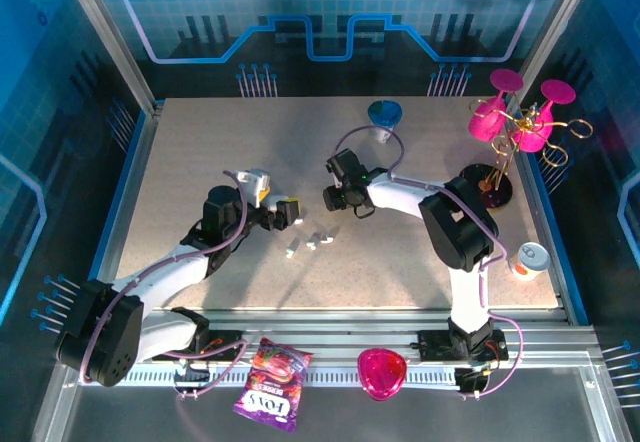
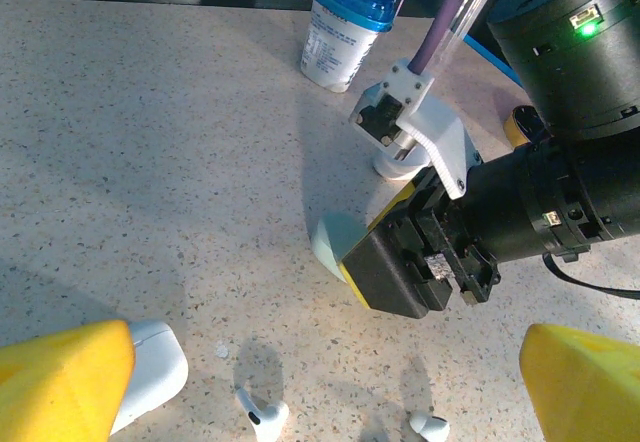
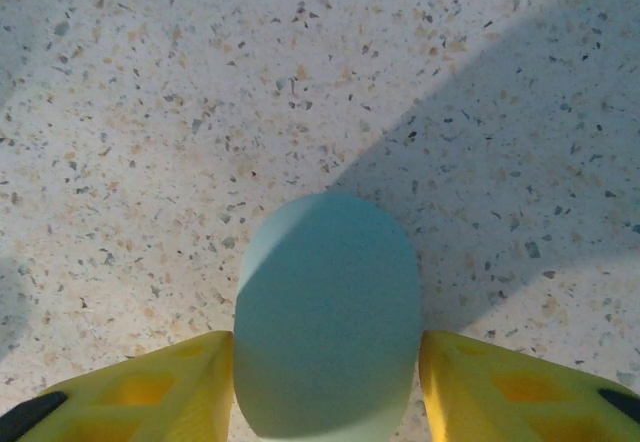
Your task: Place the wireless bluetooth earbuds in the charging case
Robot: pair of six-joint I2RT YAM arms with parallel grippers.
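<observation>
From above, the speckled table [image 1: 200, 142] lay inside blue printed walls [image 1: 300, 12]. My left gripper [image 1: 290, 212] and right gripper [image 1: 336, 199] faced each other mid-table, with three earbuds [image 1: 312, 245] just nearer than them.

Through my left wrist, my left gripper stood wide apart and empty. Two earbuds lay between its fingers and a second white case [image 2: 160, 362] sat just beside one.

Through my right wrist, my yellow fingers [image 3: 150, 392] pressed both sides of the charging case [image 3: 328, 312], shadow crossing the table beyond it.

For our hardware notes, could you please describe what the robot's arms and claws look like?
The left arm and right arm have black joints, white links and looping lilac cables. The left claw and right claw carry yellow wedge-shaped fingers on black housings.
</observation>
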